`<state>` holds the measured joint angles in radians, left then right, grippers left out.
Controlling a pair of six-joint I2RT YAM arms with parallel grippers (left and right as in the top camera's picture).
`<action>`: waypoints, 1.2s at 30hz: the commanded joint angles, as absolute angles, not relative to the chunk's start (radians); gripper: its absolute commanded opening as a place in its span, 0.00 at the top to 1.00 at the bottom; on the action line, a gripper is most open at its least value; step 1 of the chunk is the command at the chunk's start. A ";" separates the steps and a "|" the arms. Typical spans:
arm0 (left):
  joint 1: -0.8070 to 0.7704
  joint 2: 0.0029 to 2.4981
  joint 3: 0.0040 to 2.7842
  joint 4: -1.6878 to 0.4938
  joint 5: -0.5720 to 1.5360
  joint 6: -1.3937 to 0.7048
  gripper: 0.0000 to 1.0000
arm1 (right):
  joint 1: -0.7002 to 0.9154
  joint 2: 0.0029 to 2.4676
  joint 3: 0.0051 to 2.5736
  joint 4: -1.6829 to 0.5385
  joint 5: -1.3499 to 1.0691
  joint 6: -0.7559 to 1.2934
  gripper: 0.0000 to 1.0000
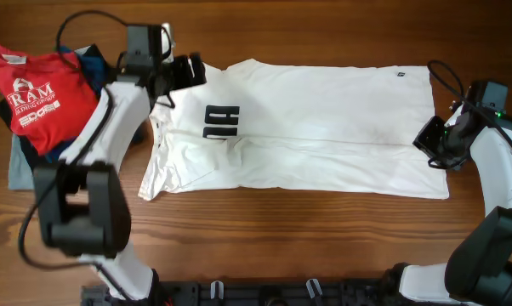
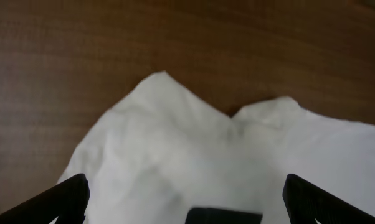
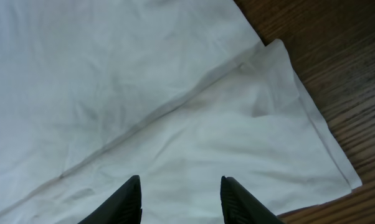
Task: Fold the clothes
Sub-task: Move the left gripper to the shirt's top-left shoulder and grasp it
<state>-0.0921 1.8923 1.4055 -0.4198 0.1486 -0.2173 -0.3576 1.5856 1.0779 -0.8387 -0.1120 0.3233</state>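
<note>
The white shirt (image 1: pixel 298 127) lies spread flat on the bench (image 1: pixel 281 238), folded lengthwise along a crease. Black block lettering (image 1: pixel 222 123) sits near its left end, turned sideways to me. I make out two or three letters but cannot read them with confidence. A small dark tag (image 1: pixel 401 75) marks the shirt's far right corner, illegible. Beyond the shirt's left end, a red shirt (image 1: pixel 39 98) tops a pile of darker garments (image 1: pixel 90 64). Its white print reads "RAM" above "EDGE".

The right wrist view shows the shirt's crease and its stitched hem corner against the wood. The left wrist view shows two rumpled peaks of white cloth at the shirt's edge.

The right gripper (image 3: pixel 181 205) hangs at the shirt's right end, jaws apart with cloth visible between them and nothing clamped. The left arm reaches across to the shirt's far left corner. The left gripper (image 2: pixel 187 205) is spread wide over the fabric, holding nothing.
</note>
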 commanded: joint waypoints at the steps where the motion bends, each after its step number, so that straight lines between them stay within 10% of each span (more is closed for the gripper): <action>1: -0.092 2.023 1.520 -0.372 0.164 -0.183 0.00 | -0.354 1.562 1.100 -0.847 -0.121 0.313 0.59; 18: -0.082 2.253 1.545 -0.170 0.126 -0.187 0.10 | -0.354 1.562 1.100 -0.862 -0.121 0.310 0.59; 36: -0.091 2.287 1.545 -0.244 0.149 -0.187 0.67 | -0.354 1.562 1.100 -0.861 -0.121 0.310 0.58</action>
<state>-0.0849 2.2505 1.5421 -0.2310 0.1326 -0.1883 -0.3576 1.5852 1.0782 -0.8600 -0.1120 0.3229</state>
